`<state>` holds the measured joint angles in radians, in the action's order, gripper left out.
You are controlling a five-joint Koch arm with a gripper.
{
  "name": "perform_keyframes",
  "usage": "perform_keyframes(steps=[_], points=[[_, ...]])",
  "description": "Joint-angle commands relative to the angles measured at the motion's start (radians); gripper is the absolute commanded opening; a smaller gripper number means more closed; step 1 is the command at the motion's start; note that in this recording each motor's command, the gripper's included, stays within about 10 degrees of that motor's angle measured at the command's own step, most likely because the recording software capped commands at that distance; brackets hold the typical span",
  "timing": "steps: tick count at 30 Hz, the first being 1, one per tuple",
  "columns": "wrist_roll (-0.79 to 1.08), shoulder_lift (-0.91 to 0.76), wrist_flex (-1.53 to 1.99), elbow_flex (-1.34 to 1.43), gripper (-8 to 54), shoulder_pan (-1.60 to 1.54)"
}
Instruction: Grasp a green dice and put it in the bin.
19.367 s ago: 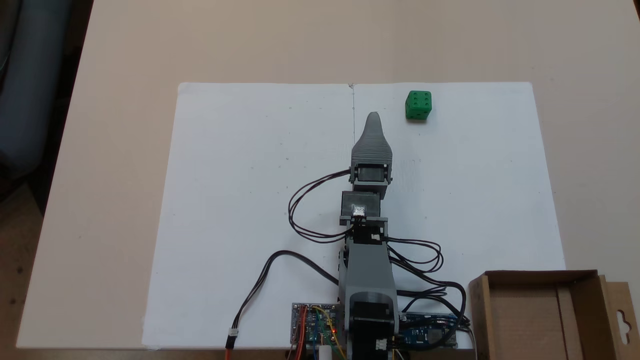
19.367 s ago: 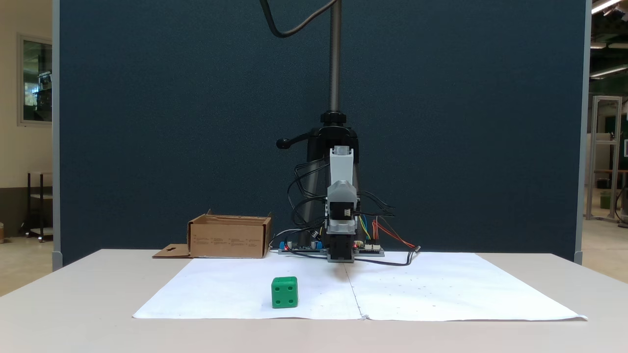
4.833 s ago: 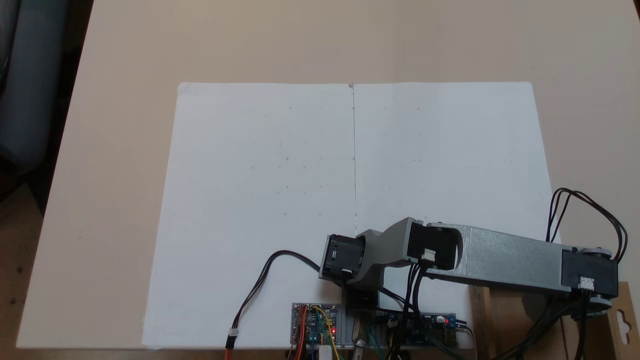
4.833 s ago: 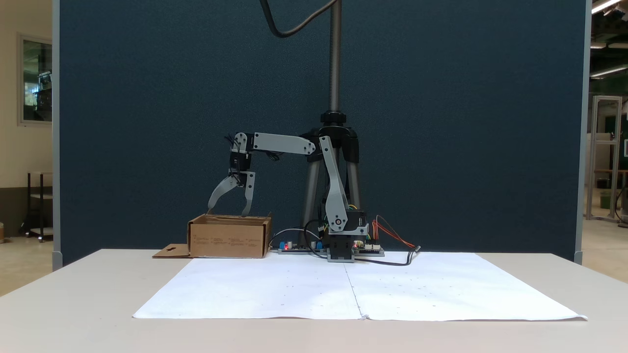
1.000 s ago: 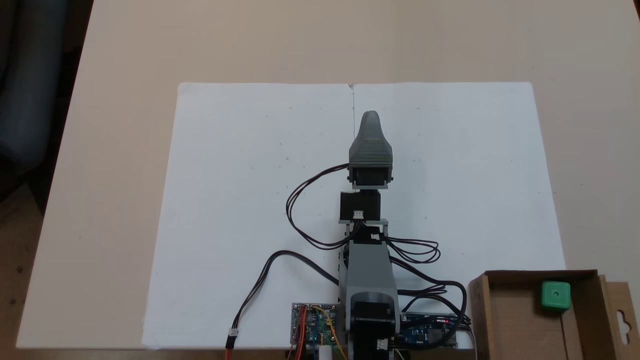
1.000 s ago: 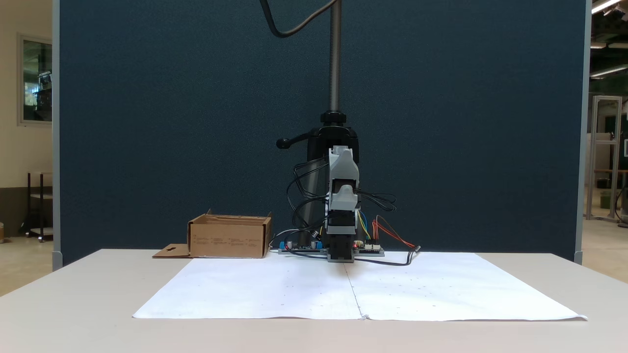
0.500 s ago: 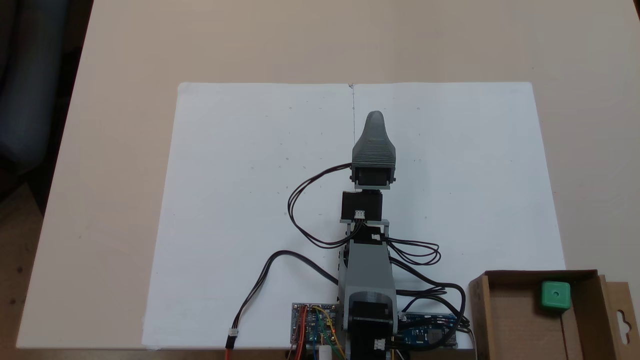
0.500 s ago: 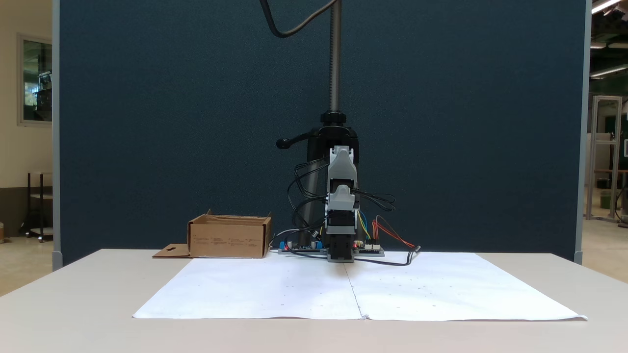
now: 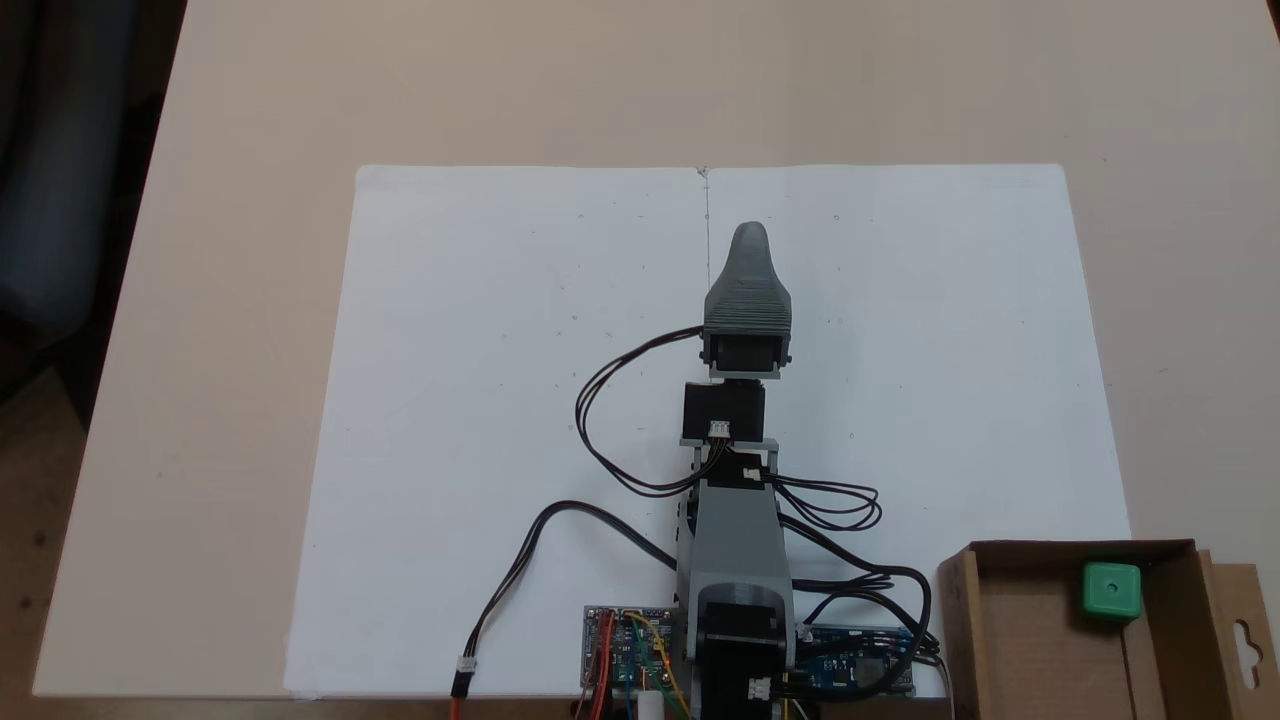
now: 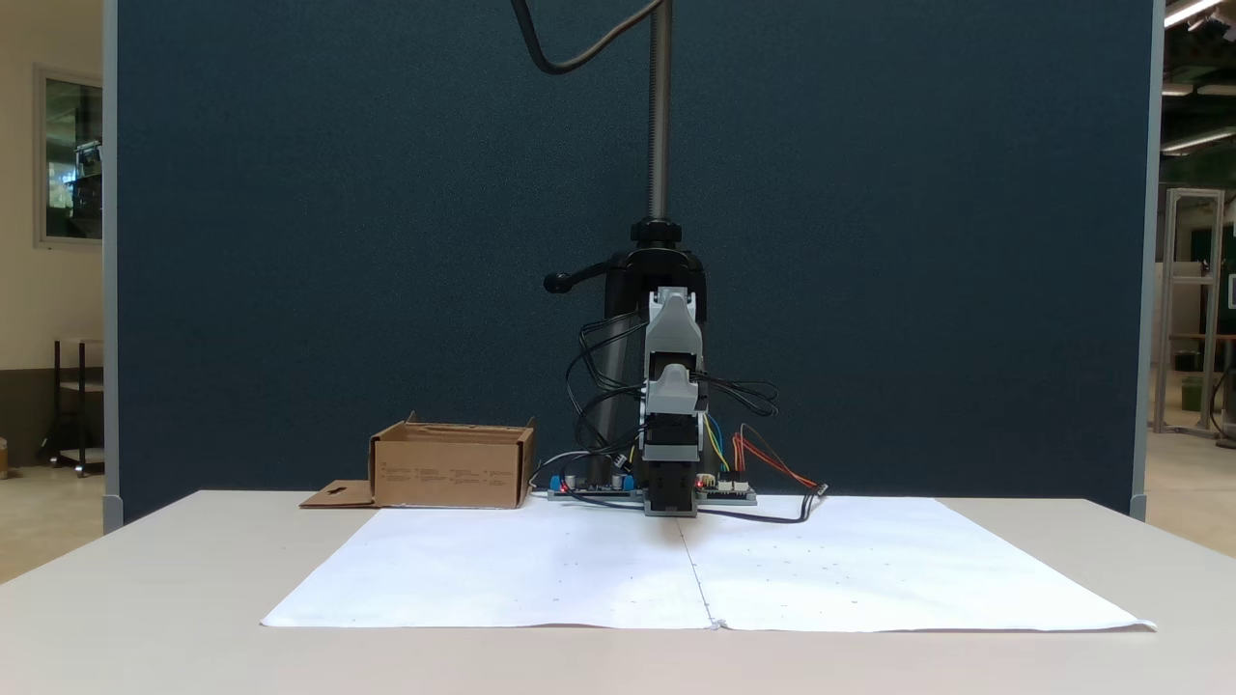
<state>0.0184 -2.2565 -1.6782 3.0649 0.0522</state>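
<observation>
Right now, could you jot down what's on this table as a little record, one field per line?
surface: beige table with white paper sheets laid on it
arm: folded over the paper's middle, its hand pointing away from its base in the top-down fixed view
hand state: part open, one tip shows from above
green dice: lying inside the bin, near its far right corner in the top-down fixed view
bin: open cardboard box, beside the arm's base
bin flap: folded out flat, with a hang-hole
electronics: circuit boards and wires at the arm's base

Even, soft indoor light, faint shadows, both fixed views sharp, no glare or blur.
</observation>
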Motion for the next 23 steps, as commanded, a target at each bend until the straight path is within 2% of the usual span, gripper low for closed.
perform_keyframes(steps=[1, 23], points=[[0.017, -0.11, -0.092, 0.067, 44.7, 0.014], [0.014, -0.11, -0.092, 0.067, 44.7, 0.006]])
